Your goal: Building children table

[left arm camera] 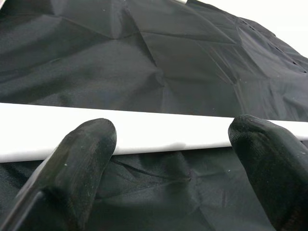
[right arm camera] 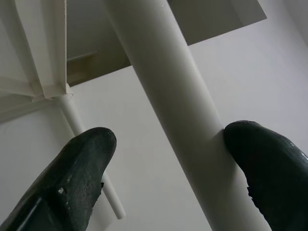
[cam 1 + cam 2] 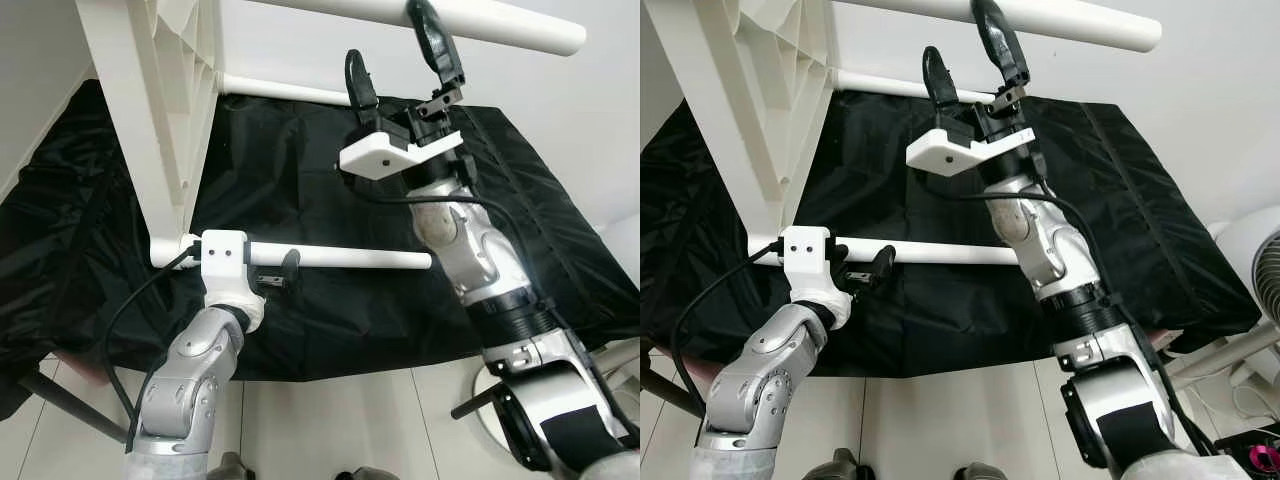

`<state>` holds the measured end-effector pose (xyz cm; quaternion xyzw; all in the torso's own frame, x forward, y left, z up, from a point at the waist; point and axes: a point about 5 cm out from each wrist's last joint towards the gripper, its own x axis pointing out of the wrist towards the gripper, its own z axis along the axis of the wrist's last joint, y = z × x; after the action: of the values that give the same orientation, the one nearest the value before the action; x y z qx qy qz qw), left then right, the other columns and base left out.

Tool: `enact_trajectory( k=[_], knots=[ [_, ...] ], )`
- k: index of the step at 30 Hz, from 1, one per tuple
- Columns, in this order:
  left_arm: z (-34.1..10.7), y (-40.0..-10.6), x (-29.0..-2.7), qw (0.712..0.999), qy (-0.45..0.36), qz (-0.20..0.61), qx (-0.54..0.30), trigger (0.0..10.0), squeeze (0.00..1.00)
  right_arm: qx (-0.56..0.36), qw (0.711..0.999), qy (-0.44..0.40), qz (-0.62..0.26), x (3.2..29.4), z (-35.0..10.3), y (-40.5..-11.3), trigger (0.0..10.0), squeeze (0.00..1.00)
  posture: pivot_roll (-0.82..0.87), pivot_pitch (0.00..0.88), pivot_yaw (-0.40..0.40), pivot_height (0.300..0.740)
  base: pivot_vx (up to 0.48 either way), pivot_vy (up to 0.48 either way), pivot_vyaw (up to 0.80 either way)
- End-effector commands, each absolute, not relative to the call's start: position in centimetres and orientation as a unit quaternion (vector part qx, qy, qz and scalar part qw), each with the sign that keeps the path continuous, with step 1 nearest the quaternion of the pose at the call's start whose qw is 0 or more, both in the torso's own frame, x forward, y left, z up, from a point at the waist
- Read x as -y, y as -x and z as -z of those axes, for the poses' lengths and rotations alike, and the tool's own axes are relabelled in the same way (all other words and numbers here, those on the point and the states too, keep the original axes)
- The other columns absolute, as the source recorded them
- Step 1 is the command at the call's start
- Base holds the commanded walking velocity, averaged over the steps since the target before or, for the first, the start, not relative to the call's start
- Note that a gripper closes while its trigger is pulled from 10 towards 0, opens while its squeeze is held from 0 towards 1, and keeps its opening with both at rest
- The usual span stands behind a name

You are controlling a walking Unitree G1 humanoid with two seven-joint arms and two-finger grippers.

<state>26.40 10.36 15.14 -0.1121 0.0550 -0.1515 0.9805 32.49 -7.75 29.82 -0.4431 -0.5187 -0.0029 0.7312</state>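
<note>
The white plastic table (image 3: 160,110) lies on its side on the black sheet (image 3: 330,310), legs projecting across it. The left gripper (image 3: 268,268) has its jaws spread wide in front of the lower leg (image 3: 350,258) near the tabletop; the right gripper (image 3: 400,60) stands wide open at the upper leg (image 3: 500,22), one finger (image 2: 262,163) touching. The assembly appears light, rigid and smooth, so grip each leg close to its socket.

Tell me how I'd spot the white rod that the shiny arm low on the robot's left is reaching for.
Start at the black cloth spread over the worktable, and find the white ribbed tabletop standing on edge at its left side. Three white legs stick out sideways from it. Yours is the lowest leg, above the cloth, with the left pincer in front of it; the right pincer is up at the top leg.
</note>
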Motion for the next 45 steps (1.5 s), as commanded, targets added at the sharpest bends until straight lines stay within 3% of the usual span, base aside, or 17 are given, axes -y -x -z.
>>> enact_trajectory(
  k=[1,17,29,30,31,32,39,45],
  knots=[
    [-15.2,-26.5,-9.6,0.979,0.122,0.154,-0.054,10.0,0.0,0.516,0.733,0.444,-0.006,7.6,-30.2,-32.7,10.0,0.0,0.01,0.0,-0.071,0.74,0.0,0.0,0.0],
    [-15.3,-26.4,-9.8,0.98,0.118,0.149,-0.058,10.0,0.0,0.528,0.707,0.47,-0.009,6.4,-33.0,-33.9,10.0,0.0,0.0,0.004,-0.055,0.74,0.0,0.0,0.0],
    [-15.5,-25.4,-8.5,0.971,0.098,0.203,-0.075,10.0,0.0,0.451,0.725,0.52,-0.022,5.4,-35.3,-35.2,10.0,0.0,-0.01,0.037,-0.055,0.74,0.0,0.0,0.0],
    [-15.5,-25.3,-8.4,0.97,0.094,0.209,-0.078,10.0,0.0,0.439,0.729,0.524,-0.022,5.4,-35.3,-35.4,5.5,0.0,-0.01,0.043,-0.055,0.74,0.0,0.0,0.0],
    [-15.5,-25.3,-8.4,0.97,0.094,0.209,-0.078,10.0,0.0,0.439,0.729,0.524,-0.022,5.4,-35.3,-35.4,5.5,0.0,-0.01,0.043,-0.055,0.74,0.0,0.0,0.0],
    [-15.5,-25.1,-8.3,0.97,0.092,0.212,-0.081,10.0,0.0,0.429,0.735,0.525,-0.024,5.4,-35.4,-35.6,0.0,0.0,-0.01,0.051,-0.058,0.74,0.0,0.0,0.0],
    [-15.1,-23.9,-7.3,0.958,0.058,0.243,-0.138,10.0,0.0,0.395,0.759,0.517,-0.033,5.5,-35.4,-35.9,0.0,0.0,-0.01,0.065,-0.069,0.74,0.0,0.0,0.0],
    [-14.5,-24.0,-7.4,0.957,0.076,0.217,-0.179,10.0,0.0,0.374,0.79,0.485,-0.039,5.6,-35.1,-35.9,0.0,0.0,-0.01,0.076,-0.085,0.74,0.0,0.0,0.0]
  ],
)
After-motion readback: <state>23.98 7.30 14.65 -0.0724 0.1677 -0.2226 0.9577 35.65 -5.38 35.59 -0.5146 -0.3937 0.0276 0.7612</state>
